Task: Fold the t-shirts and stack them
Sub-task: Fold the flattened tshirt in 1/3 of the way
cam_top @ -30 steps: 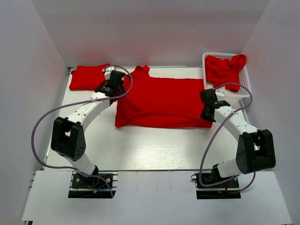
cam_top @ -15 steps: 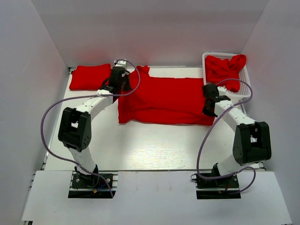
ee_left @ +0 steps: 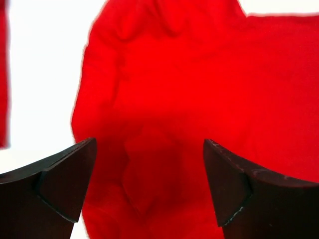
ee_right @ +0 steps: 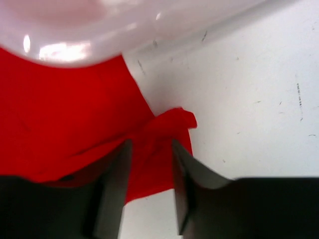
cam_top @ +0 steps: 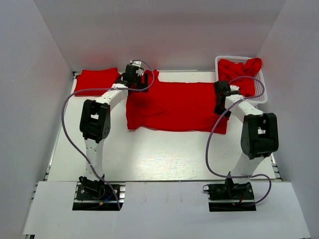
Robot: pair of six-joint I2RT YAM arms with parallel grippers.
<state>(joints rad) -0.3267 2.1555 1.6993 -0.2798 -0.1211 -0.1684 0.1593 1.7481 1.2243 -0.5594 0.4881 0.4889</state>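
My left gripper [ee_left: 149, 149] gapes wide, empty, over the t-shirt [cam_top: 174, 107] spread on the table [cam_top: 149, 154]. My right gripper [ee_right: 149, 143] is half-apart around its corner, can't tell if pinched.

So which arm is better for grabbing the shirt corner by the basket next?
Probably the right arm: its jaws, partly open, straddle the spread shirt's corner beside the basket. The left arm's jaws gape wide over the far end.
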